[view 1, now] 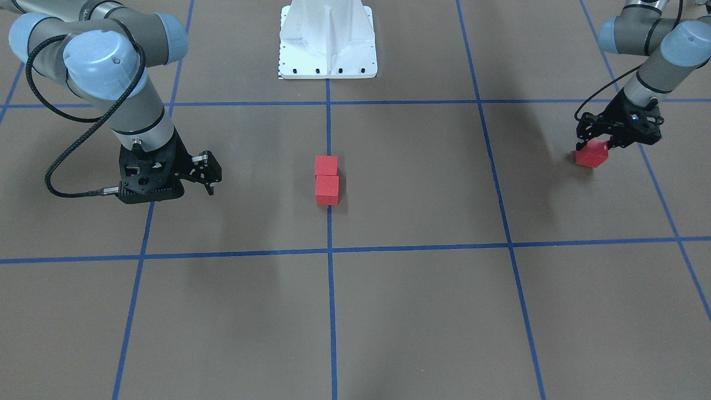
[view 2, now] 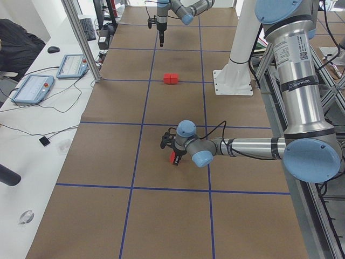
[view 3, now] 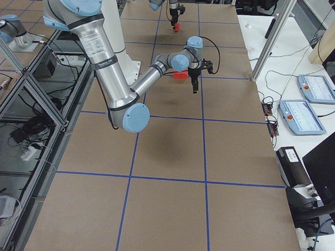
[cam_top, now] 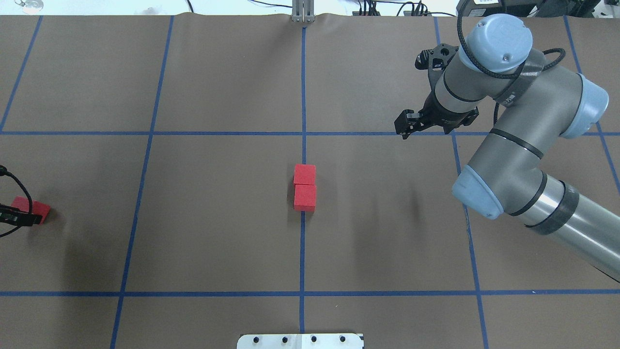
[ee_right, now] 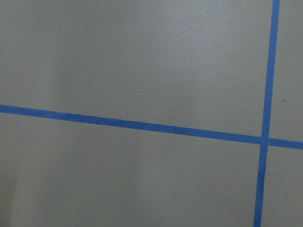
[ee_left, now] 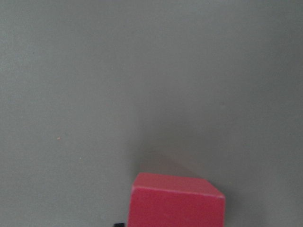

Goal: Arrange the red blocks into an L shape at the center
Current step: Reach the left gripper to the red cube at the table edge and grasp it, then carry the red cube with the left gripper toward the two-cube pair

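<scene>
Overhead exterior view shows it best: the pair of red blocks (cam_top: pixel 304 186) is parked right in the center (cam_top: pixel 303 228) of the table (cam_top: pixel 218 218). They're touching face to face, in a short row. The row runs along the blue tape line (cam_top: pixel 303 87) that heads away from the robot, and the blocks sit on top of it.

The third red block (view 1: pixel 592 154) is way out on the robot's left, well apart from the pair but in the same row of grid squares. In the front-facing view it looks turned at an angle to the tape lines. The left gripper (view 1: pixel 595 145) is right down on it, jaws pinching it from both sides. In the left wrist view the block fills the bottom edge, with a black fingertip just poking in at its left side and plain brown surface above.

The right gripper (cam_top: pixel 406 131) hangs over the far right part of the table, close to where two tape lines cross and well away from all three blocks. Its jaws look spread with nothing between them. Its wrist camera only sees brown surface and that tape crossing.

The white base plate (cam_top: pixel 300 341) sits at the near edge, in line with the centre tape line. Across the table from the robot, a white side bench holds two tablet-style pendants (view 2: pixel 33 88).
</scene>
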Tool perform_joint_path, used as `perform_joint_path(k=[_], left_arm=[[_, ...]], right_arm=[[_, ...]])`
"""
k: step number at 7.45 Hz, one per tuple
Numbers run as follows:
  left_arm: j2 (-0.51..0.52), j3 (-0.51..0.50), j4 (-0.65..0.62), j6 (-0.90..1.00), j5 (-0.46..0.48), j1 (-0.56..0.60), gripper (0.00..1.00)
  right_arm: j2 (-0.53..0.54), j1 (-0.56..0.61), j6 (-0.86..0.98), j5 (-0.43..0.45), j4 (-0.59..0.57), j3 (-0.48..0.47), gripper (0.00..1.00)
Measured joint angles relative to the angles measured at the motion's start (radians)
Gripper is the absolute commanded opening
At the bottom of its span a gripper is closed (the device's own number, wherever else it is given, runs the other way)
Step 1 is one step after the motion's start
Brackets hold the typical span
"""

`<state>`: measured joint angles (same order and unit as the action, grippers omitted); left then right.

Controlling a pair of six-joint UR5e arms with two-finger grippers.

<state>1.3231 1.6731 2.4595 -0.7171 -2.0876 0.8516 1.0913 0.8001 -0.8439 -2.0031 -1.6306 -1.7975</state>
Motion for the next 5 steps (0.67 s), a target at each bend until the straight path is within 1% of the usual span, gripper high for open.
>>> perform_joint_path(k=[1, 3, 4, 5], left_arm=[[0.051, 0.007, -0.042, -0.097, -0.034, 0.002, 0.00], [0.214, 0.027, -0.212, -0.337, -0.058, 0.005, 0.00], [0.301, 0.030, -0.292, -0.500, -0.056, 0.007, 0.00], [0.368, 0.030, -0.338, -0.673, -0.054, 0.007, 0.00]], right_arm=[[0.000, 0.000, 0.000, -0.001, 0.000, 0.000, 0.99], [0.001, 0.001, 0.000, -0.001, 0.000, 0.000, 0.99], [0.001, 0.002, 0.000, -0.002, 0.000, 0.000, 0.99], [0.001, 0.008, 0.000, -0.009, 0.000, 0.000, 0.99]])
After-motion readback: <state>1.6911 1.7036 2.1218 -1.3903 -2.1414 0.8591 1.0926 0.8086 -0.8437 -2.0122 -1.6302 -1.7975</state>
